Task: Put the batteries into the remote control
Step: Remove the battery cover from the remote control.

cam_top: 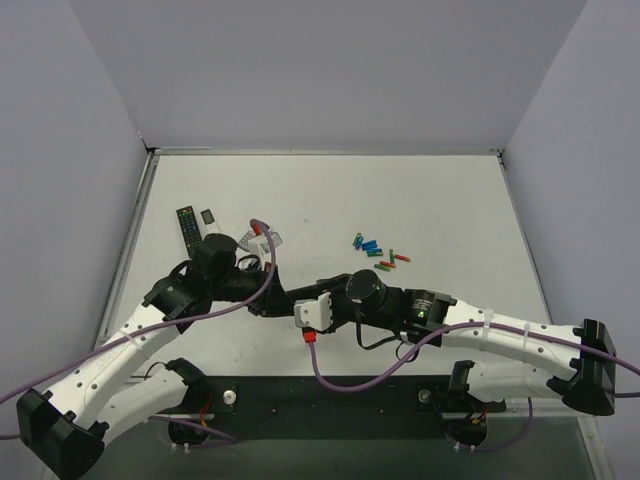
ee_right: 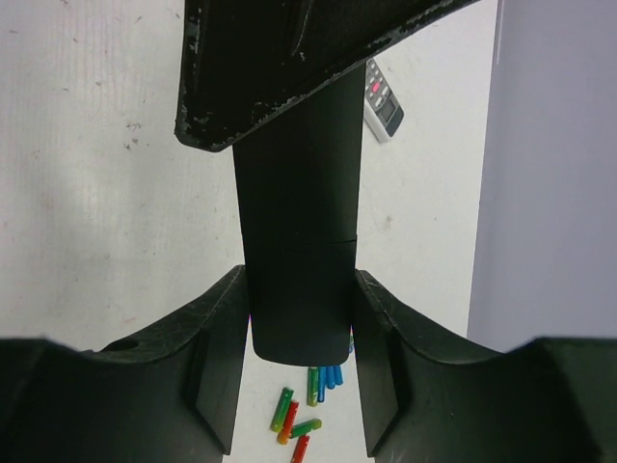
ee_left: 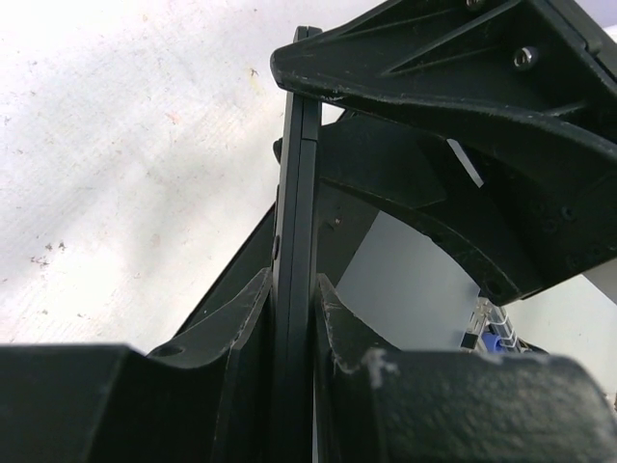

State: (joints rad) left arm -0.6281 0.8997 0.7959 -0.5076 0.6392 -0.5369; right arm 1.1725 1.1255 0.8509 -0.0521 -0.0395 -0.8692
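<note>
The slim black remote control (ee_right: 299,241) is held off the table between both grippers. My left gripper (ee_left: 294,285) is shut on it; there it shows edge-on (ee_left: 296,174). My right gripper (ee_right: 301,280) is shut on its other end, its fingers (ee_right: 217,328) pressed against both long sides. In the top view the two grippers meet at the table's near middle, left (cam_top: 270,292) and right (cam_top: 325,297). The batteries (cam_top: 378,252), orange-red, green and blue, lie loose right of centre; they also show in the right wrist view (ee_right: 304,405). A white remote with a dark screen lies far left.
A black remote with coloured buttons (cam_top: 187,228) lies at the far left. A red-and-white remote (cam_top: 266,236) lies behind the left arm and also shows in the right wrist view (ee_right: 383,101). Grey walls close in the table on three sides.
</note>
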